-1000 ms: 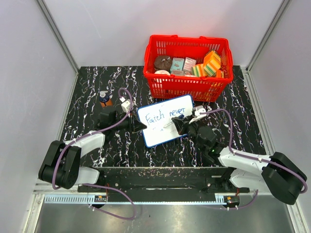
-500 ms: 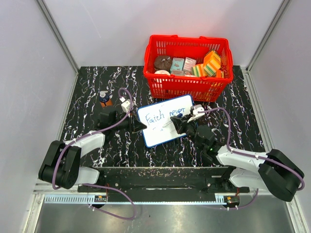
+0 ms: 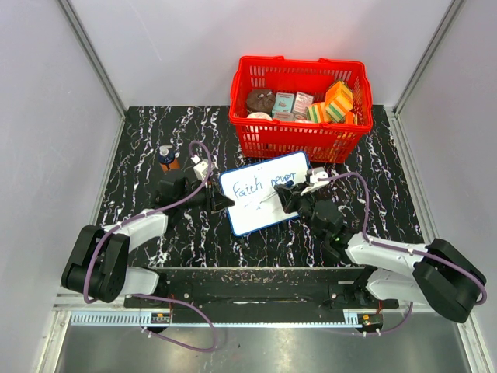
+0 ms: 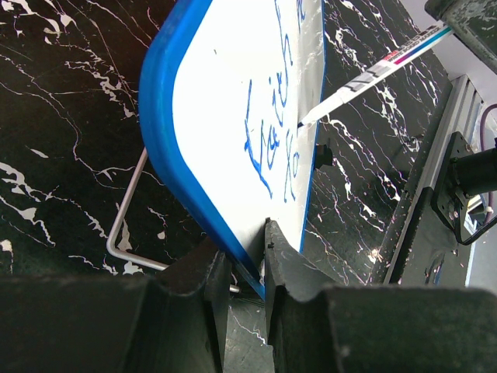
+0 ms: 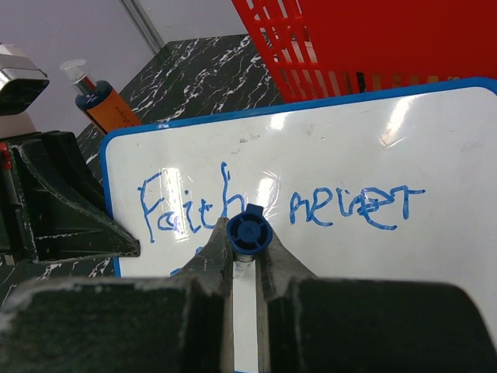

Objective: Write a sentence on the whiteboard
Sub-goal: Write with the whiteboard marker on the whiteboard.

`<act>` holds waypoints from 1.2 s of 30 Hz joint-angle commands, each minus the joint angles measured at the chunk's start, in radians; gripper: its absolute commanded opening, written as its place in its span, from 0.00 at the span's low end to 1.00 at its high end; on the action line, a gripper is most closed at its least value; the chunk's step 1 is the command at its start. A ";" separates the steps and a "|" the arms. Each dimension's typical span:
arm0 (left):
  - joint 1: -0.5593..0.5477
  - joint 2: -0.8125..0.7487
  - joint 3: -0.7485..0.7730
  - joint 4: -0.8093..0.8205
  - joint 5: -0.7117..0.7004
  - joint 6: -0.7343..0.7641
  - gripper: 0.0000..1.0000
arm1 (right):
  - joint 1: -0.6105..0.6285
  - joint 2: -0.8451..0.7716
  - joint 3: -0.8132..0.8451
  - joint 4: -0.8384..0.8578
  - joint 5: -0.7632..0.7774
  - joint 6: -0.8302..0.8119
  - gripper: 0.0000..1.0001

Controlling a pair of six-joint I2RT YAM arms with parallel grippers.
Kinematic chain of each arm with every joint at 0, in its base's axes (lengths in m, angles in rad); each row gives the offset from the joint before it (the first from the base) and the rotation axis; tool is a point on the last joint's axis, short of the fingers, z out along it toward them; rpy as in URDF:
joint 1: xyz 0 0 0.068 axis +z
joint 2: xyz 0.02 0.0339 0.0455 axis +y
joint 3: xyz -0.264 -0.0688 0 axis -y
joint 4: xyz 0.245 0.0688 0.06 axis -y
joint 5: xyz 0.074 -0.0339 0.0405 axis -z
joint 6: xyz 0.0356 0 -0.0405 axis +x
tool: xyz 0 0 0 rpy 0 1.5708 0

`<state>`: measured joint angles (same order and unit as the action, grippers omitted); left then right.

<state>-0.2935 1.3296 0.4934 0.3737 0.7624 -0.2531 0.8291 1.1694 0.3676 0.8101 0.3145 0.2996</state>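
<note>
Clamping the blue frame at the board's 9 o'clock edge, the left hand [image 4: 247, 256] has its fingers shut on the whiteboard [image 4: 225, 116]. It grips over the rim, with a fingertip reaching onto the blank margin of the writing face. The right hand [image 5: 247, 256] is closed on a marker [image 5: 248, 231], the blue butt end facing its wrist camera. In the left wrist view the tip touches the white face just below "Faith".

The sentence [image 5: 178, 211] reads "Faith never" on one line. Only a small blue mark shows under it, so the second line looks barely begun.

The board stands tilted on a wire stand [image 4: 128, 210] near the middle of the table [image 3: 155, 132]. A red basket [image 3: 299, 105] sits at its 12 o'clock and a small bottle [image 3: 166, 158] at its 10 o'clock, both apart from it.

I judge the board light, thin and stiff, with a glossy face. On that slim stand it would likely slide or tip under pen pressure, so the frame edge is the right place to brace it. A hold there leaves the ink untouched. Fresh marker smears easily, so nothing should brush the words.

The marker seems light, with a slick, narrow barrel that could twist between the fingers. It wants a firm pinch across the barrel and a light press on its soft tip.
</note>
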 commanded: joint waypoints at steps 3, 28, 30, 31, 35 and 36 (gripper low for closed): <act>0.005 -0.007 0.011 0.001 -0.112 0.143 0.00 | -0.013 -0.025 0.027 -0.017 0.069 -0.027 0.00; 0.005 -0.009 0.010 0.001 -0.113 0.144 0.00 | -0.012 -0.027 -0.032 -0.029 -0.005 0.036 0.00; 0.005 -0.009 0.010 0.001 -0.112 0.144 0.00 | -0.012 -0.031 -0.039 -0.031 -0.005 0.038 0.00; 0.005 -0.009 0.010 0.001 -0.112 0.144 0.00 | -0.012 -0.034 -0.039 -0.032 -0.005 0.038 0.00; 0.005 -0.009 0.011 0.001 -0.112 0.144 0.00 | -0.013 -0.034 -0.044 -0.035 -0.009 0.041 0.00; 0.005 -0.010 0.010 0.001 -0.112 0.144 0.00 | -0.013 -0.033 -0.047 -0.035 -0.009 0.044 0.00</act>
<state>-0.2935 1.3296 0.4934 0.3737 0.7624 -0.2531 0.8242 1.1446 0.3359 0.7948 0.3027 0.3389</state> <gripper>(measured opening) 0.224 0.108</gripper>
